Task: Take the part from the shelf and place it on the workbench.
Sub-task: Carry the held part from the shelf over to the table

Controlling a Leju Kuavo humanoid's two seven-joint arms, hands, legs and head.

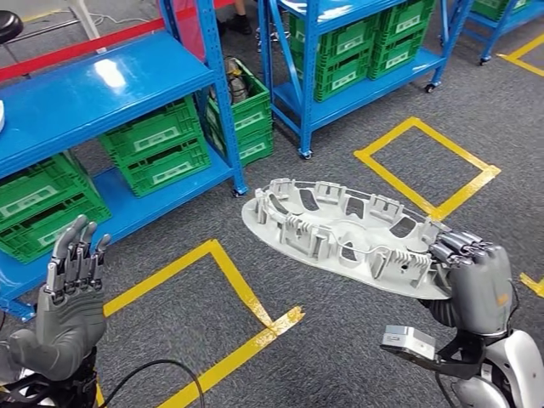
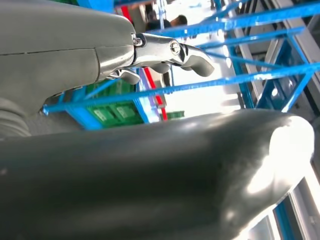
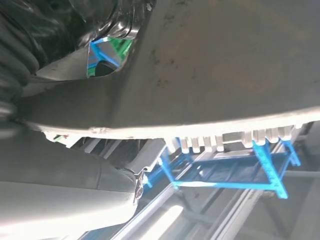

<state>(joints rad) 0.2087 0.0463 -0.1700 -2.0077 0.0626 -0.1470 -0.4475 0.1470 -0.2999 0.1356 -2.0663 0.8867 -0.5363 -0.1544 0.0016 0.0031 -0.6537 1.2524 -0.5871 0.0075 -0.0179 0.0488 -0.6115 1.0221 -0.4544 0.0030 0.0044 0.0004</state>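
The part (image 1: 340, 236) is a large, flat, oval grey casting with ribs and cut-outs on its upper face. It hangs level in the air above the floor, out in front of me. My right hand (image 1: 472, 276) grips its right end, fingers curled over the rim. In the right wrist view the part's smooth underside (image 3: 234, 65) spans the picture close to my right hand (image 3: 68, 190). My left hand (image 1: 67, 302) is raised at the lower left, palm towards me, fingers apart and holding nothing. The left wrist view shows my left hand (image 2: 151, 180) with its fingers (image 2: 173, 52) extended.
Blue shelves (image 1: 96, 93) holding green crates (image 1: 157, 144) stand to the left and ahead. Another blue rack (image 1: 349, 51) with green crates is at the back. Yellow tape lines (image 1: 427, 166) mark squares on the grey floor. A black cable (image 1: 154, 370) lies near my left arm.
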